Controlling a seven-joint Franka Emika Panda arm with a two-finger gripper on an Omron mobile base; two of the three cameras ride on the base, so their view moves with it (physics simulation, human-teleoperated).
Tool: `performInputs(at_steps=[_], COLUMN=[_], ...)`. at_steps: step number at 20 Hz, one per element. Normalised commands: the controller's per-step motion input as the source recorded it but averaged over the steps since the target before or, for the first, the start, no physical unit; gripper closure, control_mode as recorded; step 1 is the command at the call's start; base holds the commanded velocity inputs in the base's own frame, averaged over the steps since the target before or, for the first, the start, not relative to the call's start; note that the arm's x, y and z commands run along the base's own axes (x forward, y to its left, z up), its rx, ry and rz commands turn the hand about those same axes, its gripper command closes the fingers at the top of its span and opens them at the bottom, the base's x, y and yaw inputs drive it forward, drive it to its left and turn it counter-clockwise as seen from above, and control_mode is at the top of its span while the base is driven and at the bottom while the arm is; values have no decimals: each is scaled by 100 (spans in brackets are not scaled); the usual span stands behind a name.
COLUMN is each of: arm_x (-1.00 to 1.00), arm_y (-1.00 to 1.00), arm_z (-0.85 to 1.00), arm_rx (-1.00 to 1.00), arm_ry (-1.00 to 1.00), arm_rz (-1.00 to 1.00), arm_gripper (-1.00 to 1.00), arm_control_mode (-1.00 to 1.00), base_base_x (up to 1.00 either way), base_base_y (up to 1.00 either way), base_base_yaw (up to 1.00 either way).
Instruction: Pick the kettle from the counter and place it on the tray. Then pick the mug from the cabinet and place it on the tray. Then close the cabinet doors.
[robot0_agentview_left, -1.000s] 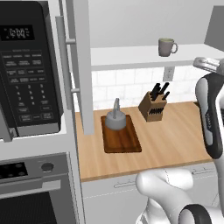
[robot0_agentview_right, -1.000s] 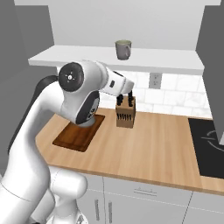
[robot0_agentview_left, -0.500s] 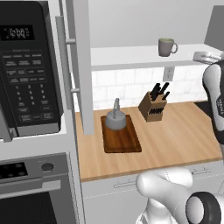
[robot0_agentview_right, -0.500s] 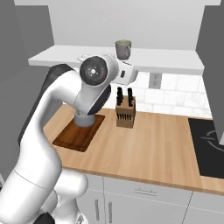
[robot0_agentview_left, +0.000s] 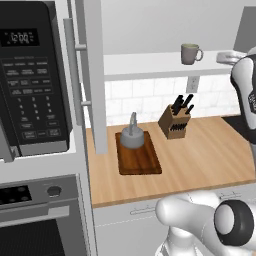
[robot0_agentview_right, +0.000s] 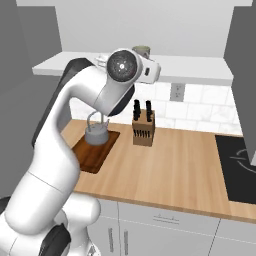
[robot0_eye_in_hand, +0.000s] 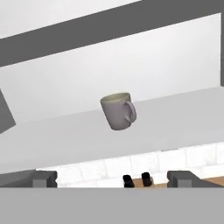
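grey-green mug to be fetched from the open cabinet shelf

grey-green mug (robot0_eye_in_hand: 118, 111) is seen standing upright on the pale shelf (robot0_agentview_left: 150, 64) of the cabinet, well ahead of the gripper (robot0_eye_in_hand: 111, 178), whose fingers are spread wide apart with nothing between them. the loop handle of the mug is turned to one side, toward the right in the hand view. the kettle (robot0_agentview_left: 132, 136) is already set on the tray (robot0_agentview_left: 138, 154), toward its far end, so the mug is judged to be the step in hand.

for a sound grasp, the gripper would best be brought in level with the body of the mug, kept centred, with the fingers passed either side of the wall and clear of the handle; the shelf edge below should be cleared on the way in. the near half of the tray is left bare, and room for the mug is judged sufficient there.

the table (robot0_agentview_left: 210, 155) is of light wood grain. a knife block (robot0_agentview_left: 175, 121) stands just beside the tray, toward the tiled wall. a cabinet door (robot0_agentview_left: 95, 75) stands open at the left, beside a microwave (robot0_agentview_left: 30, 80).
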Motion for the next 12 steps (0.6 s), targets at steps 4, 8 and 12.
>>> performInputs(at_steps=[4,8,12], arm_x=[25,27,19], arm_y=[9,9,0], arm_z=[0,3,0], arm_rx=[-9,-10,-6], arm_ry=[0,2,8], arm_rz=[0,0,4], arm_gripper=[-100,-100,-100], arm_control_mode=[-100,-100,-100], base_base_x=[0,0,0], base_base_y=[0,0,0], base_base_yaw=[0,0,0])
